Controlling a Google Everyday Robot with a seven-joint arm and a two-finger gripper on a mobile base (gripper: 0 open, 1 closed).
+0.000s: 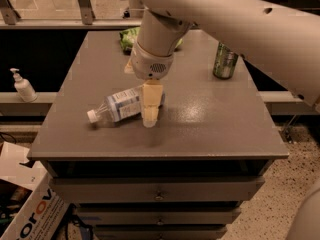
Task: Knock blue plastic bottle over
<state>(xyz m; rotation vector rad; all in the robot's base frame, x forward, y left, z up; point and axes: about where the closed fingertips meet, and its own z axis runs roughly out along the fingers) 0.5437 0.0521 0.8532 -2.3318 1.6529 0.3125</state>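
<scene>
The blue plastic bottle [119, 107] lies on its side on the grey cabinet top [200, 124], white cap pointing left toward the front-left edge, label facing up. My gripper [149, 118] hangs down at a slight tilt from the white arm [210, 14], and its cream fingers [150, 104] stand just over the bottle's base end at the right. The bottle's base is partly hidden behind the fingers.
A green metal drink can [224, 61] stands upright at the back right of the top. A green bag [129, 37] lies at the back behind the arm. A white pump-dispenser bottle [22, 87] stands on a ledge to the left. A cardboard box [25, 204] sits on the floor.
</scene>
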